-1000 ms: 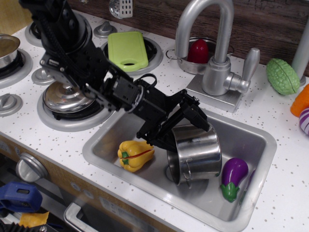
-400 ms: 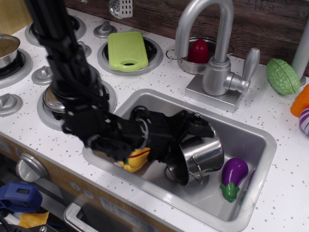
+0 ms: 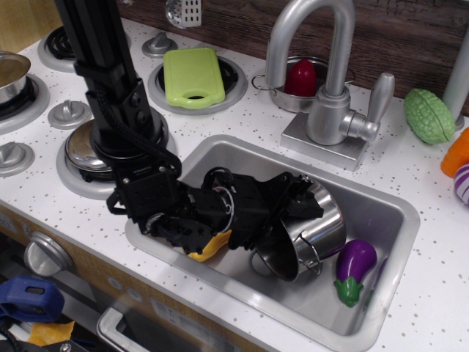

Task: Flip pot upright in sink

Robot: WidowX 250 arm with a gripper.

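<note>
Presently we see the gripper (image 3: 297,199) clamped on the pot (image 3: 311,235) rim. Pot tilted inside the sink (image 3: 381,202), beside an eggplant (image 3: 353,265).

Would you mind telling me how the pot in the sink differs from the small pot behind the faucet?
The pot in the sink is tilted, its mouth facing down and forward; the small pot behind the faucet stands upright. The gripper is at the sink pot; the small pot is untouched and holds a red item. Both are shiny steel.
</note>
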